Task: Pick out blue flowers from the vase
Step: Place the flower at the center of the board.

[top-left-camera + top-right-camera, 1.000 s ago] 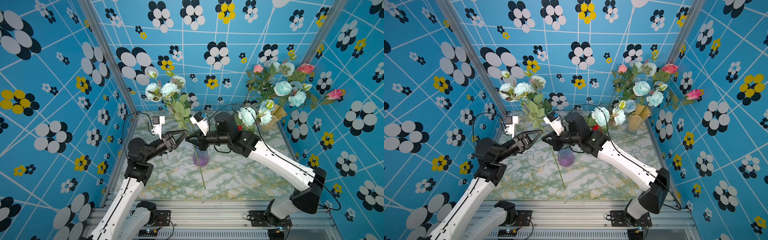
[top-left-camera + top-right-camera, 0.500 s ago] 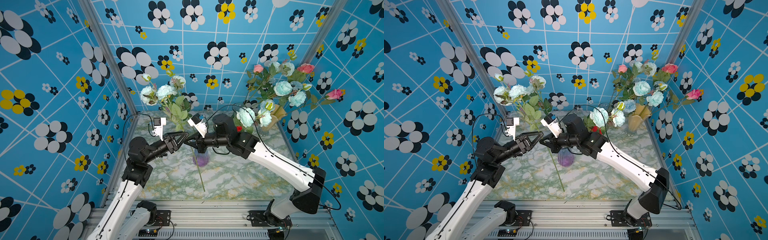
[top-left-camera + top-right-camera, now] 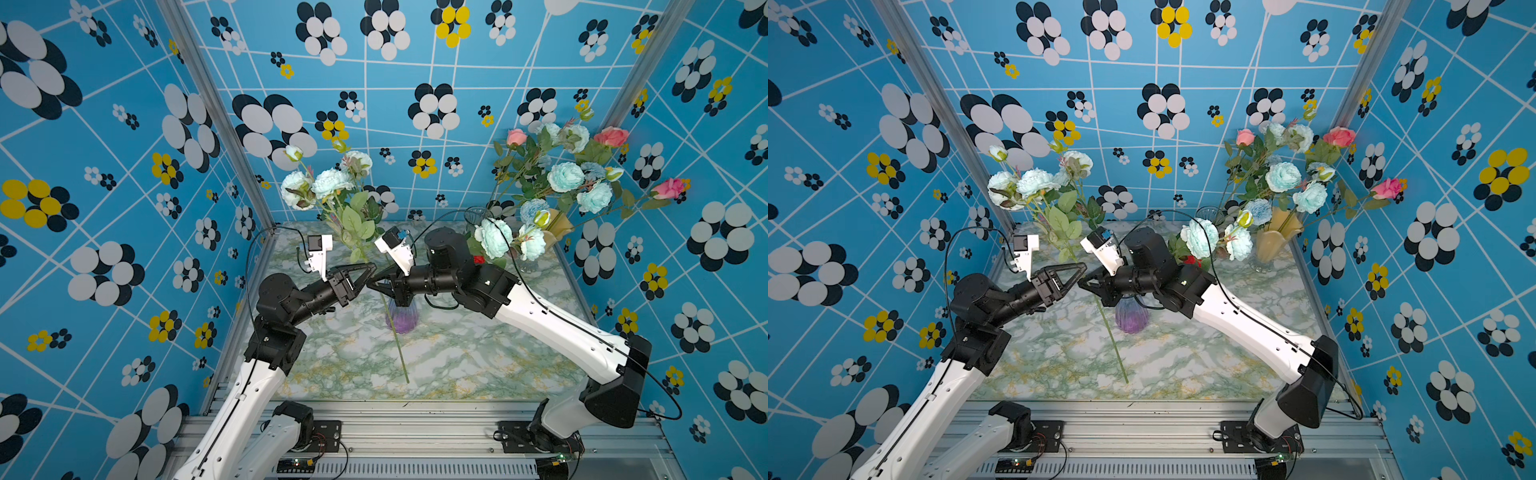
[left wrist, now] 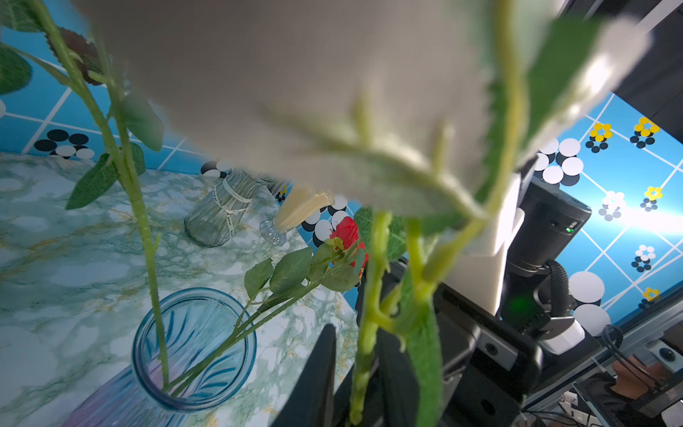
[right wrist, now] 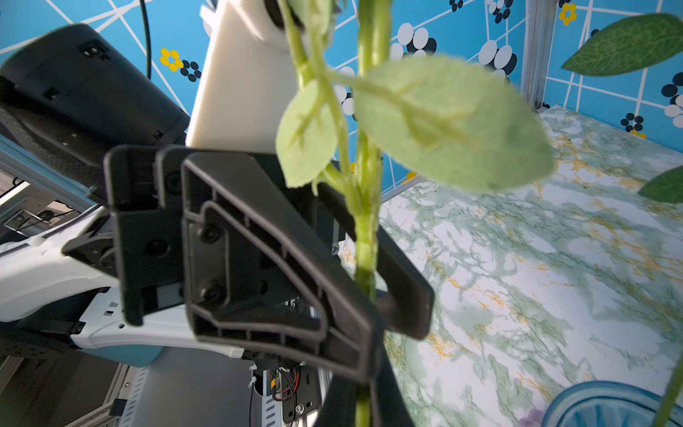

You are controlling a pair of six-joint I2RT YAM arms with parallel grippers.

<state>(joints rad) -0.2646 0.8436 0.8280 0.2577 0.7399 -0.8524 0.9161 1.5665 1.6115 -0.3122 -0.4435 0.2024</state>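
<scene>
A second ago the left gripper was open and clear of the stem. It is now closing on it, just above the right gripper, which stays clamped on the same stem. The blue flowers have swung toward the left wall. Their stem hangs outside the purple vase.

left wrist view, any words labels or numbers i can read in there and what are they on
No text in this view can be read.
White ribbon tied round the clear ribbed vase: faint dark marks, too small and blurred to read.
Nothing else in view shows any lettering.
</scene>
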